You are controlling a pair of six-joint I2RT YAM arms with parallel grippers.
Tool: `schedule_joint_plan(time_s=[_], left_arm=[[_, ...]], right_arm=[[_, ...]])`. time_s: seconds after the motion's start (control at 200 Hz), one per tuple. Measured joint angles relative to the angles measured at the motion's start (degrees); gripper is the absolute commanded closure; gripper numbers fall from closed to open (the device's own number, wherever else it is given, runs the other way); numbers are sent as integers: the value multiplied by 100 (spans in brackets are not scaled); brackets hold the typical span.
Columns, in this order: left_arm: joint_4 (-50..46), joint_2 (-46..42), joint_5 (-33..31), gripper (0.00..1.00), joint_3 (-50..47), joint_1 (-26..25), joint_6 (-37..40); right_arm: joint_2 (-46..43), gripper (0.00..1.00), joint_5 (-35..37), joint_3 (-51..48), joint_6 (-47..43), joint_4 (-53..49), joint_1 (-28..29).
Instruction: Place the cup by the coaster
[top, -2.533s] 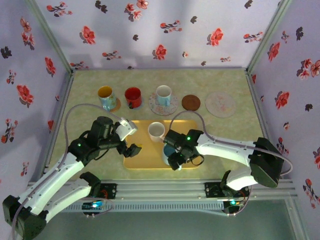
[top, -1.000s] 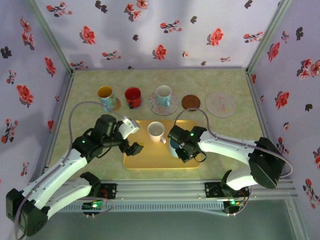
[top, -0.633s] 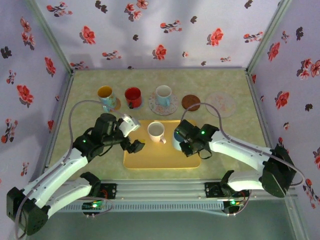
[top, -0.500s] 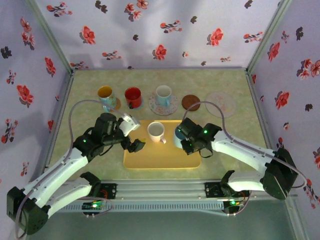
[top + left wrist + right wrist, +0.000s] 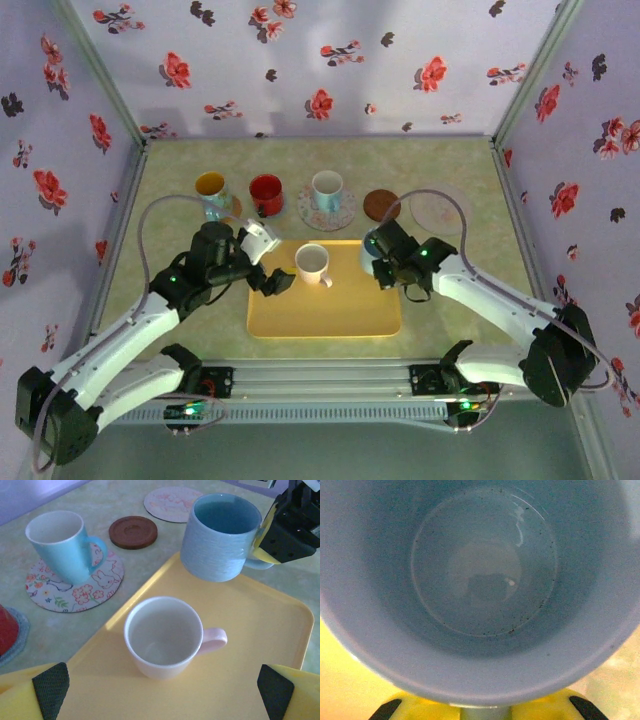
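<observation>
The right hand (image 5: 267, 542) grips the blue cup (image 5: 220, 537) by its handle, holding it upright and lifted above the far right corner of the yellow tray (image 5: 270, 625). The left hand (image 5: 268, 262) hovers over the tray's left edge, fingers spread wide around nothing, with a white cup (image 5: 162, 637) standing on the tray nearby. A brown coaster (image 5: 133, 532) lies on the counter (image 5: 100, 495) beyond the tray's far edge.

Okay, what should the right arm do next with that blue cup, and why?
Probably carry the blue cup toward the bare brown coaster and lower it there: the right gripper holds it by the handle, above the yellow tray's far edge.
</observation>
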Motion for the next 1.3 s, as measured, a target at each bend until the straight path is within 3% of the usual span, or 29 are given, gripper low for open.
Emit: schedule_joint_plan(time_s=[0.475,1.3], left_arm=[[564,553,0,0,2,-2,-63],[1025,1357,-251,0,369,-2,-59]], right_arm=[[439,100,131,435,-501,708,-708],[2566,100,-203,1572,-1462,1906,-1895]])
